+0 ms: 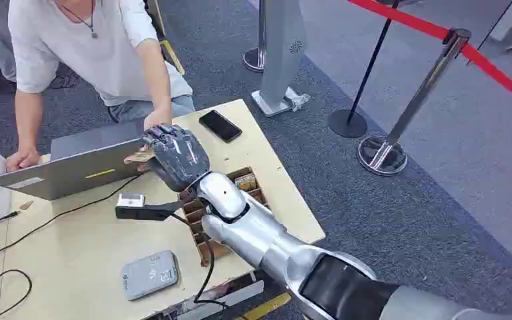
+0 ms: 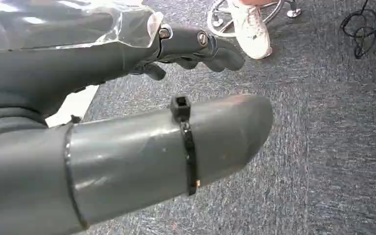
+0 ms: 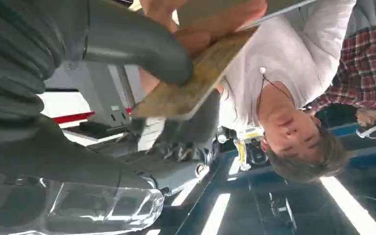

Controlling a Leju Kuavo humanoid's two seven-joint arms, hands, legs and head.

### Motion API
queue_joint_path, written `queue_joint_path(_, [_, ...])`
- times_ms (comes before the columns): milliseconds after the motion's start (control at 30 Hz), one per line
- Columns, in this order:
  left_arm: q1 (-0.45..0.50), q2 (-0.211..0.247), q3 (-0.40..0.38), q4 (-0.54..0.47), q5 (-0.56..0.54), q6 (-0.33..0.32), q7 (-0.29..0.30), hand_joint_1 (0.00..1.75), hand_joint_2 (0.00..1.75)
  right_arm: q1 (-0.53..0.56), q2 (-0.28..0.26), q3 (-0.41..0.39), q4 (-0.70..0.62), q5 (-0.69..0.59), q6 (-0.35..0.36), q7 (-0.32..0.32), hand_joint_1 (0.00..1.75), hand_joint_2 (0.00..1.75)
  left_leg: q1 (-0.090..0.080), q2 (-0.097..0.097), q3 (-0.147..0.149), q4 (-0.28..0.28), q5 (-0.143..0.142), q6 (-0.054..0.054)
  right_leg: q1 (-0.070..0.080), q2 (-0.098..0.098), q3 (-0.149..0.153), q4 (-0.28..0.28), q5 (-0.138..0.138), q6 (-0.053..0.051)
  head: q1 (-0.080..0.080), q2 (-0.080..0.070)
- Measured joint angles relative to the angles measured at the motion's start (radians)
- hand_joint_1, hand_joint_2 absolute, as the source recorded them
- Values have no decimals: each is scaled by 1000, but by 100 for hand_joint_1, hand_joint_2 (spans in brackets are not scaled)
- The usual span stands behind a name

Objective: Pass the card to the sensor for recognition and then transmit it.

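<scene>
Holding the card [image 3: 196,83] out toward a seated person, the right hand [image 1: 177,157] is raised above the far part of the desk [image 1: 73,267], past the grey sensor [image 1: 149,274] lying near the desk's front edge. In the right wrist view the card sits pinched between the thick thumb [image 3: 142,46] and the darker fingers, its free end extended so that it can be taken; the person's hand [image 3: 210,22] is already touching that end. This placement suggests the transmit stage, though whether the person has a full grip cannot be told from the turned, crowded view. An open laptop [image 1: 73,170], a phone [image 1: 220,125] and a compartmented wooden tray [image 1: 203,227] lie near the reach path. The left hand [image 2: 196,46] hangs beside the body over the carpet, its fingers open and carrying nothing, kept clear of the exchange.
</scene>
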Motion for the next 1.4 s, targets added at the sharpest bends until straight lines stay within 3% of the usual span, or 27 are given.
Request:
queue_joint_path(400, [0,0,0,0,9,6,15,0,0,1,0,0,-3,0,17,-7,175,175,0,0,0,0,0,0,0,0,0,0,0,0,0,0])
queue_joint_path(567, [0,0,0,0,14,6,21,0,0,3,10,0,-11,-69,48,-57,175,175,0,0,0,0,0,0,0,0,0,0,0,0,0,0])
queue_joint_path(733, [0,-1,1,0,16,8,23,0,0,18,16,8,-76,-217,165,-130,175,175,0,0,0,0,0,0,0,0,0,0,0,0,0,0])
queue_joint_path(933, [0,-1,5,0,19,8,23,0,0,49,16,67,-185,-487,439,-193,175,175,0,0,0,0,0,0,0,0,0,0,0,0,0,0])
queue_joint_path(1100, [1,-1,11,0,20,8,24,0,0,54,16,128,-204,-607,592,-199,175,175,0,0,0,0,0,0,0,0,0,0,0,0,0,0])
queue_joint_path(1233, [3,-1,19,0,23,8,24,0,0,47,16,190,-175,-653,642,-179,175,175,0,0,0,0,0,0,0,0,0,0,0,0,0,0])
queue_joint_path(1400, [4,-1,24,0,26,8,23,0,0,16,16,275,-81,-661,640,-135,175,175,0,0,0,0,0,0,0,0,0,0,0,0,0,0])
